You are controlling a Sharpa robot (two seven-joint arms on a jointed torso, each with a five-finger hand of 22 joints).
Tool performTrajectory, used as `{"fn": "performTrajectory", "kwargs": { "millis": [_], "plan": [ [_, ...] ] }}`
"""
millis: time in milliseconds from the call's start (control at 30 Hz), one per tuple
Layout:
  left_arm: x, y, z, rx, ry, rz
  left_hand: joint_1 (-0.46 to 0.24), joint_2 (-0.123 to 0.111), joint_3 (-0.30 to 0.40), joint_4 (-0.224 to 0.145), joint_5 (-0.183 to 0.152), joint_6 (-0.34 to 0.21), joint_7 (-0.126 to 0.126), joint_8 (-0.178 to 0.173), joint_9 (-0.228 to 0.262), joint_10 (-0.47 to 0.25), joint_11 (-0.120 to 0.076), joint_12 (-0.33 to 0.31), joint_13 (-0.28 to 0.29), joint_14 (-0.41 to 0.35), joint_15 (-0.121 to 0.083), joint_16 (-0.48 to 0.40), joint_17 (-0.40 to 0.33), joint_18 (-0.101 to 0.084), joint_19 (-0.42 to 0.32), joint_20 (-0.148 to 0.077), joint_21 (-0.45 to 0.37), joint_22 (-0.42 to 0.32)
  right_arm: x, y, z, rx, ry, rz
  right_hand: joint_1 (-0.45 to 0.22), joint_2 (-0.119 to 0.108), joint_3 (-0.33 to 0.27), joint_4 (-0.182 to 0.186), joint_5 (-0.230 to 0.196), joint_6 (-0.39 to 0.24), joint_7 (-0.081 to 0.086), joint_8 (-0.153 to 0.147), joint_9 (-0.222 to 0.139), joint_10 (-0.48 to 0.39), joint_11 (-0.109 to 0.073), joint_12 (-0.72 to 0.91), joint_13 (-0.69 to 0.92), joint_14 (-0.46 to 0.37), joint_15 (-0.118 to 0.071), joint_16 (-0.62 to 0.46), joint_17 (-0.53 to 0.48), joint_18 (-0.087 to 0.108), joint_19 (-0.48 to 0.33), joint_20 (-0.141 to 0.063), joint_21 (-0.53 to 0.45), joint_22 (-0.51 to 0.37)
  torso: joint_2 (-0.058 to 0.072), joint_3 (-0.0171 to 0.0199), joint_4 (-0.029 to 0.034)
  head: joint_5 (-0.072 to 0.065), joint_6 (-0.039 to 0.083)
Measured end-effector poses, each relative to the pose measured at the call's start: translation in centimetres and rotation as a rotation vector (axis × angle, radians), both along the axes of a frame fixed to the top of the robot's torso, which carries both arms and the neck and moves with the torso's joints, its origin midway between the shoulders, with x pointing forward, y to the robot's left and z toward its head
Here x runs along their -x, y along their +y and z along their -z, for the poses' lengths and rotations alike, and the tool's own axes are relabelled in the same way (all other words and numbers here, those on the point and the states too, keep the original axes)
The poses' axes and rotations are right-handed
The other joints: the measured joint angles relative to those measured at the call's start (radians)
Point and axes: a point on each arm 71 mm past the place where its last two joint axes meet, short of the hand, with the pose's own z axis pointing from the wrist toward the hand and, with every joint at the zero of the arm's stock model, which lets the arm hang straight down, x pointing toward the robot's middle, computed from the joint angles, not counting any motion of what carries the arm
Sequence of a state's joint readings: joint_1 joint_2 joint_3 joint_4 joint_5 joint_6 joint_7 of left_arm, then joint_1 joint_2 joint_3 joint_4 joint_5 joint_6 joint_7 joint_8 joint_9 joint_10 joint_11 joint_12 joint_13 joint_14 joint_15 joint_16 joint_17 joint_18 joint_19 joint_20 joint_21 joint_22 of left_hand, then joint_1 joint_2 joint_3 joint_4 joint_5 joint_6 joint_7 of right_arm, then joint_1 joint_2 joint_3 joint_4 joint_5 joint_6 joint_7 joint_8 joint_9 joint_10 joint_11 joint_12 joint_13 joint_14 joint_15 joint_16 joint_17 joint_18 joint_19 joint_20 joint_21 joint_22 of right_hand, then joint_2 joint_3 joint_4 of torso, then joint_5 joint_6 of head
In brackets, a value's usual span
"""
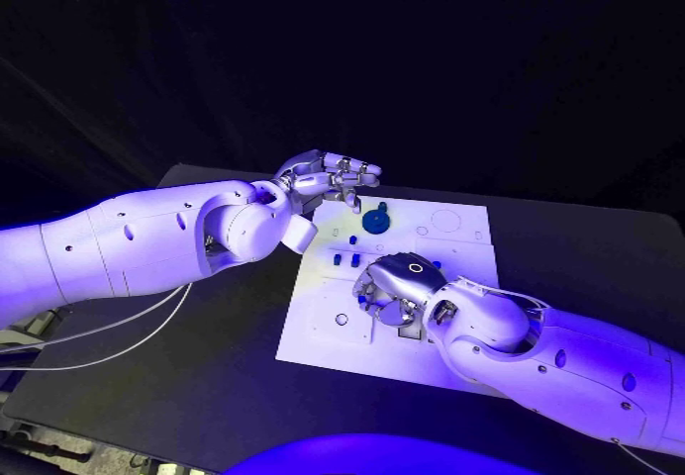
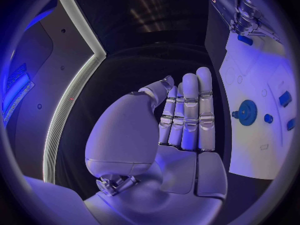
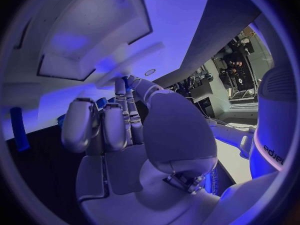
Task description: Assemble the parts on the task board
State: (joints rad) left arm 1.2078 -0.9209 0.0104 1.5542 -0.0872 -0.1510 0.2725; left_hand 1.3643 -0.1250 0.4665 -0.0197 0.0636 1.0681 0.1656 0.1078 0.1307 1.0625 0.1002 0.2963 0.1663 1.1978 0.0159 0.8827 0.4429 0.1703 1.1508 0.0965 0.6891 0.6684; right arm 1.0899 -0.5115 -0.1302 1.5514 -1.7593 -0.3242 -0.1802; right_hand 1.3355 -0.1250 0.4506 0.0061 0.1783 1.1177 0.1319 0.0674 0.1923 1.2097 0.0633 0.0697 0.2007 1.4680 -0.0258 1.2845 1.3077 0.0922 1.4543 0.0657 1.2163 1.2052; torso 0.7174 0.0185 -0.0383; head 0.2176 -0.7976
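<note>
Both hands at the board [image 1: 322,327] on the tabletop [image 1: 171,396].
Left hand [image 1: 332,178], far edge: wrist view shows fingers [image 2: 187,110] straight, empty. Right hand [image 1: 397,287] over the middle; its grasp I cannot tell. Blue gear [image 1: 375,219] stands between them.

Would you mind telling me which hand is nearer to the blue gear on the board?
Left. The left hand hovers just beyond the gear, at the board's far edge; the right hand sits over the board's middle, nearer the robot.

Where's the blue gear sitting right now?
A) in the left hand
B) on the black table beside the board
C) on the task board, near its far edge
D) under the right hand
C: the blue gear lies on the task board near its far edge, beside the left hand, which holds nothing.
</note>
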Motion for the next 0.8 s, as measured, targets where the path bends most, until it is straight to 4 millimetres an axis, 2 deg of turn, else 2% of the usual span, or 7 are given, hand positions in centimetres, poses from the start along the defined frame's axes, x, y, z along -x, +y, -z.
{"fn": "performTrajectory", "kwargs": {
  "millis": [100,167,367,500,633,700,800],
  "plan": [
    [0.0,0.0,0.0,-0.001,0.001,0.001,0.0,0.0,0.0,0.0,0.0,0.0,0.0,0.0,0.0,0.0,0.0,0.0,0.0,0.0,0.0,0.0,0.0,0.0,0.0,0.0,0.0,0.0,0.0,-0.1,0.0,0.0,-0.001,0.003,-0.011,-0.011,-0.001,0.001,0.0,-0.047,0.006,-0.006,-0.015,-0.049,0.01,-0.008,-0.021,0.0,0.01,-0.001,0.0,0.0,-0.008,0.008,-0.013,-0.011,0.0,0.0,-0.0001,0.0,0.0],
    [0.0,0.1,0.0,-0.001,0.003,0.001,0.0,0.0,0.0,0.0,0.0,0.0,0.0,0.0,-0.001,0.0,0.0,0.0,0.0,0.0,0.0,0.0,0.0,0.0,0.0,0.0,0.0,0.0,0.0,-0.2,0.0,-0.003,-0.004,0.006,-0.015,-0.015,-0.001,0.001,0.0,-0.066,0.008,-0.006,-0.021,-0.071,0.02,-0.012,-0.028,0.0,0.01,-0.01,0.0,0.0,-0.013,0.013,-0.027,-0.023,0.0,0.0001,-0.0001,0.001,-0.001],
    [0.0,0.1,0.0,-0.003,0.006,0.001,0.0,0.0,-0.004,0.004,0.0,0.0,0.0,0.0,-0.001,0.0,0.0,0.006,0.0,-0.004,0.004,0.0,-0.002,0.0,0.0,0.0,-0.004,-0.002,0.1,-1.3,-0.1,-0.009,-0.009,0.025,-0.02,-0.02,-0.002,0.002,0.0,-0.073,0.006,-0.006,-0.024,-0.081,0.021,-0.005,-0.022,-0.003,0.013,-0.01,0.0,0.0,-0.017,0.017,-0.033,-0.03,-0.001,0.0004,-0.0003,0.001,0.001],
    [0.0,0.3,0.0,-0.004,0.007,0.0,-0.004,0.004,-0.006,0.006,0.0,0.0,0.0,0.0,-0.002,0.0,0.0,0.006,0.0,-0.004,0.004,0.0,-0.003,0.0,0.0,0.0,-0.006,-0.002,0.4,-2.3,-1.1,-0.021,-0.023,0.033,-0.025,-0.025,-0.007,0.007,-0.004,-0.077,0.002,-0.006,-0.026,-0.09,0.019,-0.001,-0.022,-0.003,0.013,-0.016,0.0,0.0,-0.017,0.017,-0.039,-0.034,-0.001,0.0011,-0.0004,-0.001,0.003],
    [0.0,0.5,0.1,-0.006,0.009,-0.003,-0.004,0.004,-0.007,0.004,0.0,0.0,0.0,0.0,-0.002,0.0,0.0,0.006,0.0,-0.004,0.004,0.0,-0.003,0.0,0.0,0.0,-0.006,-0.002,0.1,-4.0,-2.8,-0.034,-0.056,0.054,-0.025,-0.025,-0.008,0.008,-0.004,-0.08,-0.002,-0.006,-0.027,-0.097,0.019,0.003,-0.021,-0.003,0.013,-0.023,0.0,0.0,-0.02,0.02,-0.047,-0.041,-0.001,0.001,-0.0013,-0.008,0.011],
    [0.0,0.5,0.1,-0.007,0.01,-0.004,-0.004,0.004,-0.009,0.003,0.0,0.0,0.0,0.0,-0.002,0.0,0.0,0.006,0.0,-0.004,0.004,0.0,-0.003,0.0,0.0,0.0,-0.006,-0.002,-0.2,-5.2,-3.9,-0.036,-0.079,0.073,-0.03,-0.03,-0.011,0.011,-0.004,-0.08,-0.001,-0.006,-0.028,-0.097,0.019,0.003,-0.021,-0.003,0.013,-0.028,-0.003,0.0,-0.02,0.02,-0.05,-0.045,-0.001,0.0006,-0.0019,-0.016,0.016],
    [0.1,0.6,0.1,-0.007,0.01,-0.003,-0.004,0.004,-0.009,0.003,0.0,0.0,0.0,0.0,-0.002,0.0,0.0,0.006,0.0,-0.004,0.004,0.0,-0.003,0.0,0.0,0.0,-0.006,-0.002,-1.2,-7.4,-5.5,-0.03,-0.114,0.114,-0.035,-0.036,-0.017,0.015,-0.01,-0.09,-0.011,-0.006,-0.032,-0.117,0.021,0.006,-0.021,-0.003,0.013,-0.043,-0.015,0.0,-0.03,0.025,-0.072,-0.062,-0.002,0.0004,-0.0027,-0.03,0.026]
  ]
}}
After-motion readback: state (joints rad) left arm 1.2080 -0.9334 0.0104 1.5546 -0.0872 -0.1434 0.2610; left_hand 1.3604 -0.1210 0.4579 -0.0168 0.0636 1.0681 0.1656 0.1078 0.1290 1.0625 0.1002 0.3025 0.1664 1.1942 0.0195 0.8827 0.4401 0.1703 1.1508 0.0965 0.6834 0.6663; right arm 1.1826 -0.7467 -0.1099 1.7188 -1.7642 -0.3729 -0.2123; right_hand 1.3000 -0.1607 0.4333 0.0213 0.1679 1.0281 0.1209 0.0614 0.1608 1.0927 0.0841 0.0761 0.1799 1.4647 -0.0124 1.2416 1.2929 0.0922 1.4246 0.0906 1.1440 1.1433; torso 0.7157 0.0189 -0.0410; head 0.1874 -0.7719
